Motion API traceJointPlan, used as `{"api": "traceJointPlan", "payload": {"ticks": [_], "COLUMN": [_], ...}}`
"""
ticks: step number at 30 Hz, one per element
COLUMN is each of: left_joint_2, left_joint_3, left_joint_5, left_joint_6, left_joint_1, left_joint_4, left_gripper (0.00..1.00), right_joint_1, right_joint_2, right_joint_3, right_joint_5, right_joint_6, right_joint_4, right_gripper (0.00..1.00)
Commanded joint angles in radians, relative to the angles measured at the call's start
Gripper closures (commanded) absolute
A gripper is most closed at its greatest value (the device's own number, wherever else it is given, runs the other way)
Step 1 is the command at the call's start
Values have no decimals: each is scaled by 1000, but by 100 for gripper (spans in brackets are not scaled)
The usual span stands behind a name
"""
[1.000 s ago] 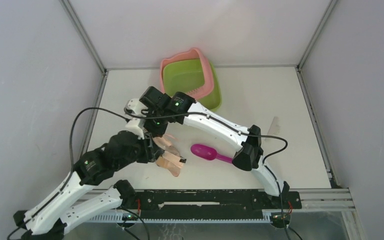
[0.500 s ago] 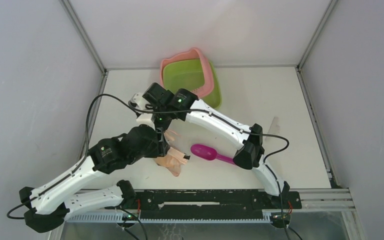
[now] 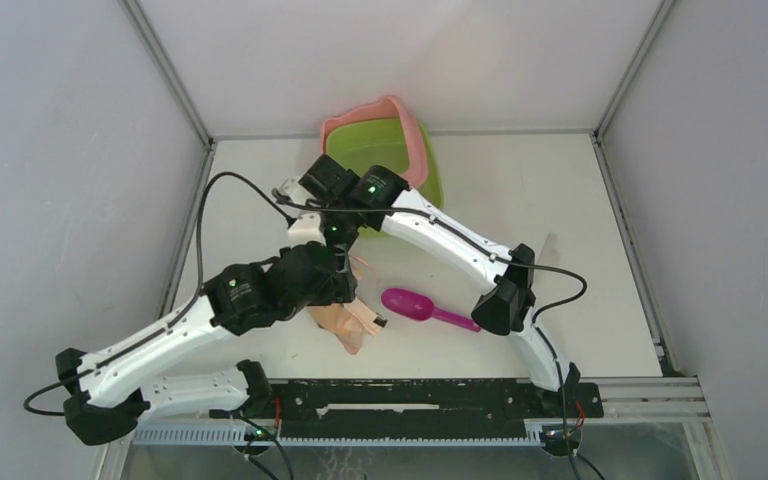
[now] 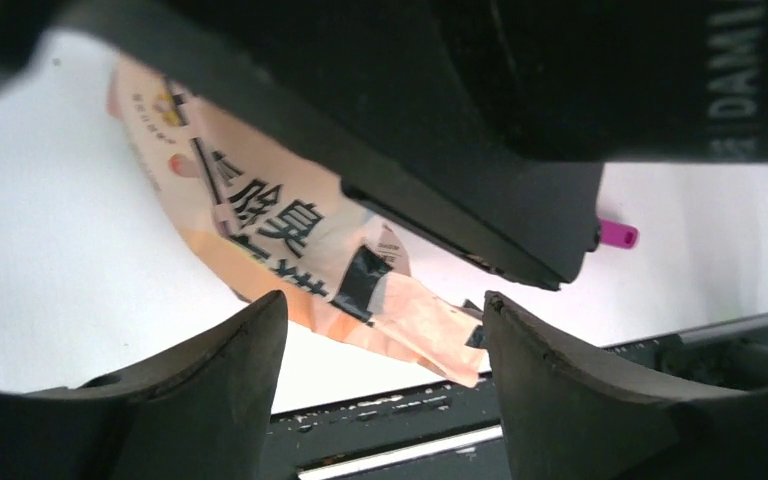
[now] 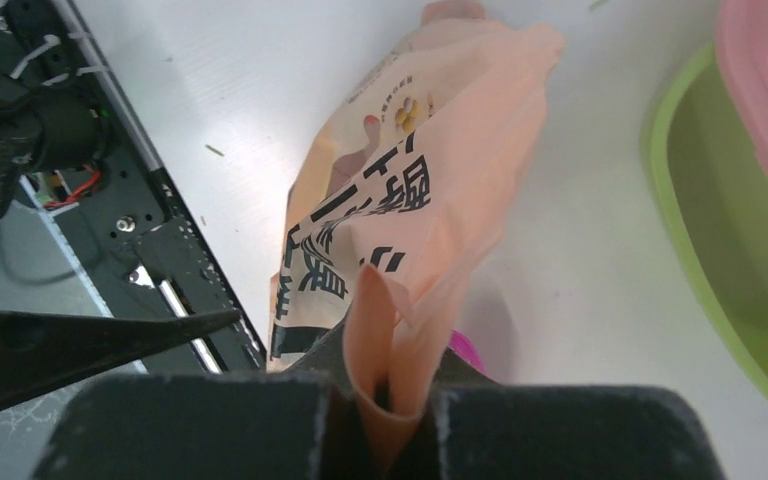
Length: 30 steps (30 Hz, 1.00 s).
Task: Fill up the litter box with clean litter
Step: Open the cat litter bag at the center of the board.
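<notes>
The litter box (image 3: 430, 150), with a pink rim and a lime-green basin (image 5: 730, 250), stands at the back of the table. No litter shows in any view. A peach-pink printed bag (image 3: 348, 325) lies slanted in front of it. My right gripper (image 3: 336, 238) is shut on a fold at the bag's top (image 5: 392, 400), and the bag (image 5: 410, 190) hangs away from it. My left gripper (image 4: 385, 345) stands open just short of the bag's lower end (image 4: 280, 235). Its fingers (image 4: 230, 380) do not touch the bag.
A magenta scoop (image 3: 415, 305) lies on the table right of the bag, and its tip (image 4: 618, 234) shows in the left wrist view. The black mounting rail (image 3: 410, 395) runs along the near edge. Grey walls enclose the table on three sides.
My left gripper's jaws have widened and the left arm has swung in toward the bag. My right gripper has moved slightly toward the litter box, still holding the bag's top.
</notes>
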State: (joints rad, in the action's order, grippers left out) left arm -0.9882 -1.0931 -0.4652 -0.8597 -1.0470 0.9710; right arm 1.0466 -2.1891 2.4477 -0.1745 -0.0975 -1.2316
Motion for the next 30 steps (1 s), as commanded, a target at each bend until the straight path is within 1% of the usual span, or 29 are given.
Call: {"api": "traceJointPlan", "payload": {"ticks": [1,4,7,10,12,14,15,17,18,20,22,25,26,30], "left_joint_2": [-192,-203,-135,-11,85,191,246,340,374,416,418,412,417,463], "left_joint_3": [-4,-13,6,55,88,123,145,176,186,203,207,210,215,246], "left_joint_5": [144,122,91,50,25,19,12,-6,-23,-54,-84,-110,-119,-153], "left_joint_6": [128,119,98,58,25,1,-14,-40,-48,-78,-112,-156,-169,-197], "left_joint_1": [-63,-85,-104,-123,-135,-142,-143,-143,-143,-143,-143,-143,-143,-143], "left_joint_4": [35,63,67,56,50,24,11,-10,-7,8,32,43,38,15], "left_gripper": [22,22,24,30,36,40,43,46,49,49,48,46,46,46], "right_joint_1": [138,137,135,135,135,136,135,135,135,136,140,173,187,249], "right_joint_2": [123,149,194,210,212,222,235,264,280,300,302,297,301,322], "right_joint_3": [93,69,7,38,87,127,130,122,117,109,116,129,123,74], "right_joint_5": [-36,-24,-39,-72,-82,-86,-89,-86,-80,-57,-20,149,235,440], "right_joint_6": [10,25,34,17,4,-16,-23,-35,-40,-56,-71,-100,-112,-184], "right_joint_4": [183,193,222,188,117,59,44,28,24,17,-10,-52,-54,-9], "right_gripper": [100,100,100,100,100,100,100,100,100,100,100,100,100,100]}}
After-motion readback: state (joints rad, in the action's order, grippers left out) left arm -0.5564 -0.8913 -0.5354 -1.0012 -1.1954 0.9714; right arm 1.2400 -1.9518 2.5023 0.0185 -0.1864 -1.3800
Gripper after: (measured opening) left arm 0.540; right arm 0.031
